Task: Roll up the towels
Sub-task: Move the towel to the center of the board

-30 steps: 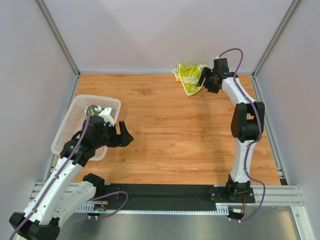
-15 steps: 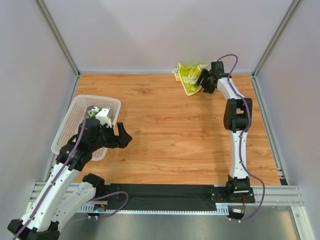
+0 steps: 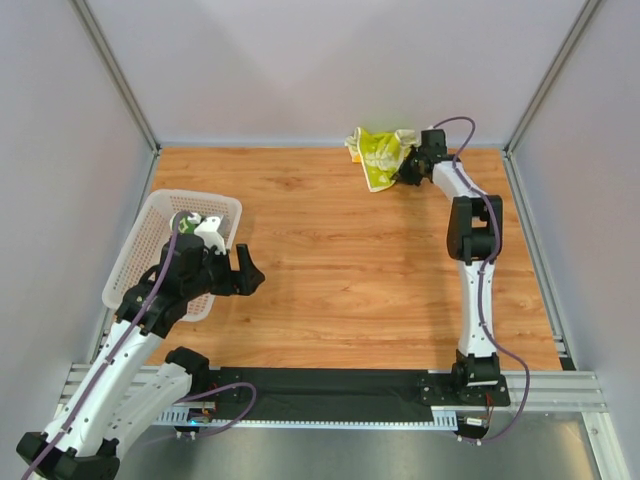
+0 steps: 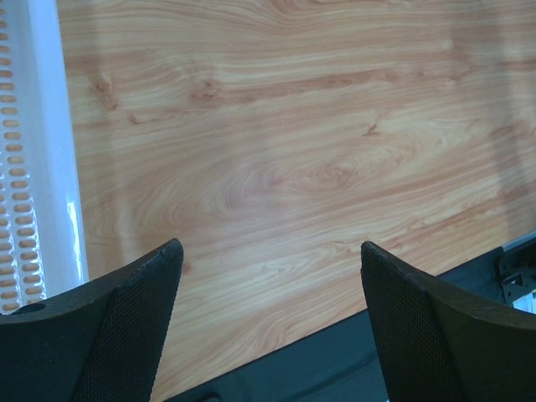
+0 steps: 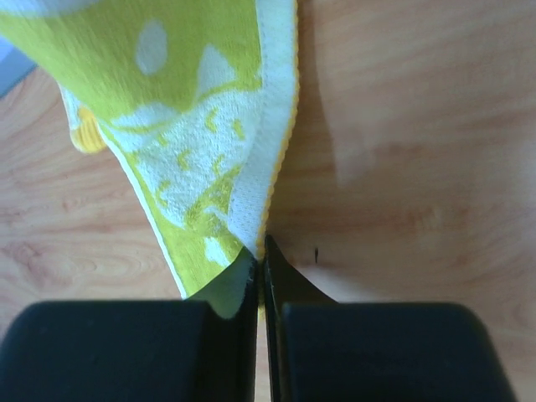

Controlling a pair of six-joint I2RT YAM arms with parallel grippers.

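Lying in a crumpled heap just right of the middle of the table (image 3: 350, 260), the yellow towel (image 3: 378, 152) is close to the back wall. It is yellow and lime green with white patches. The right gripper (image 3: 405, 172) is at the towel's right side. In the right wrist view, 1 corner of the towel with a white edge runs down to the 2 black fingers (image 5: 226, 285). The fingers are pressed together, and the towel's edge is pinched between them. The rest of the towel spreads away from them over the wood.

The green towel (image 3: 185, 221) is far off on the left side. It sits in the far end of the white basket (image 3: 150, 255). Only a small dark green bit shows, because the left arm is partly in front of it. I cannot tell if it is rolled.

The left gripper (image 3: 245, 272) is just to the right of the basket, over bare wood. Its 2 fingers are wide apart and hold nothing. In the left wrist view, wood shows between them. The basket's wall, with rows of little holes, is at the left edge. A black strip (image 4: 335, 352) runs along the near edge of the table.

The 2 towels are well apart, 1 on each side of the table.
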